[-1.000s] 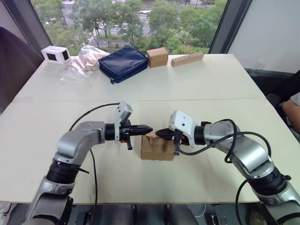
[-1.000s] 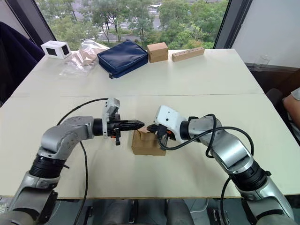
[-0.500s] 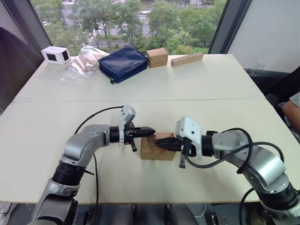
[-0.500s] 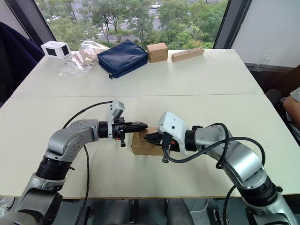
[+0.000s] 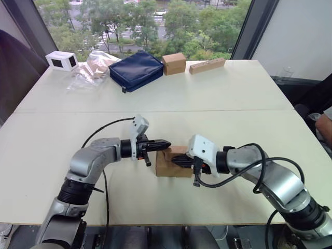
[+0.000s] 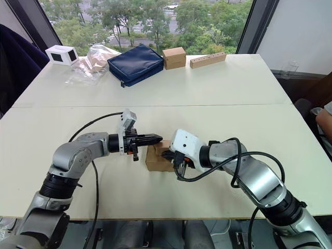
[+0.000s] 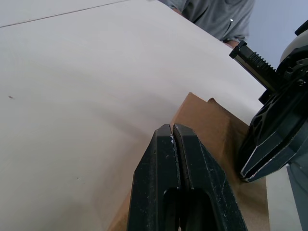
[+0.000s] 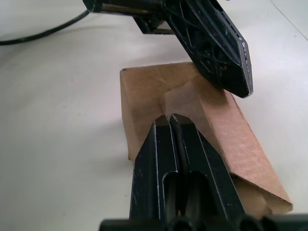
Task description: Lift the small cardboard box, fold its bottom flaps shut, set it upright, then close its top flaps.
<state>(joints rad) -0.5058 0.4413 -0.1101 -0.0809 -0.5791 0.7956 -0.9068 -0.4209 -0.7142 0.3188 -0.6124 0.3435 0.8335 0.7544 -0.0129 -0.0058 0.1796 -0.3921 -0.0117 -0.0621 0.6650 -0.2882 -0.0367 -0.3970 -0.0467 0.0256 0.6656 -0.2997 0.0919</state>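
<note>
The small cardboard box [image 5: 167, 167] stands on the table between my two arms, plain brown. My left gripper [image 5: 167, 143] is shut, and its tip sits over the box's far left top corner. My right gripper [image 5: 174, 161] is also shut and lies across the box's top from the right. In the right wrist view the top flaps [image 8: 192, 98] lie folded down on the box [image 8: 144, 96], under my shut right fingertips [image 8: 163, 126]. The left wrist view has the shut left fingertips [image 7: 166, 137] just above the box's edge [image 7: 207, 120]. The bottom flaps are hidden beneath the box.
At the table's far side lie a navy pouch [image 5: 136, 69], a small brown cube box [image 5: 174, 63], a long cardboard strip [image 5: 207, 65], a white box [image 5: 61, 60] and a clear plastic bag [image 5: 93, 65]. A person's arm [image 5: 324, 127] shows at the right edge.
My right gripper has dropped from the box's far top edge down across its top. The left gripper edged closer to the box, still shut.
</note>
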